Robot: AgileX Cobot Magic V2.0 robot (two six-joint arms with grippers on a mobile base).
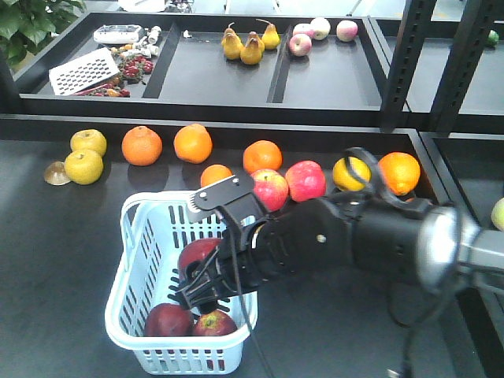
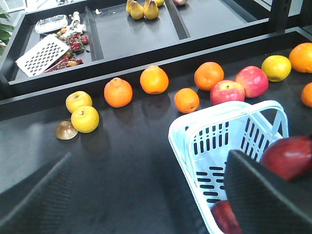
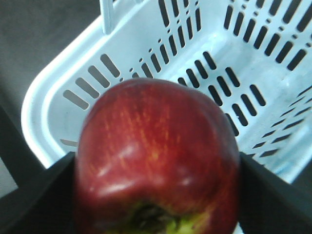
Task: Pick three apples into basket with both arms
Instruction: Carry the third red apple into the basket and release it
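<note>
Gripping a dark red apple (image 3: 157, 161) between its jaws, the right gripper (image 1: 206, 277) hung in the pale blue basket (image 1: 134, 276), where two more apples (image 1: 168, 320) lay inside; the left gripper was mostly open

Glossy-skinned apple (image 3: 156, 161), seemingly smooth plastic basket (image 3: 58, 87), matt dark tabletop (image 2: 122, 156).

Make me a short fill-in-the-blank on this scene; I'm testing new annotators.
1. The right gripper holds a dark red ____ inside the basket.
2. ____ apples already lie in the basket.
3. The basket's colour is pale ____.

Missing words: apple; two; blue
</note>
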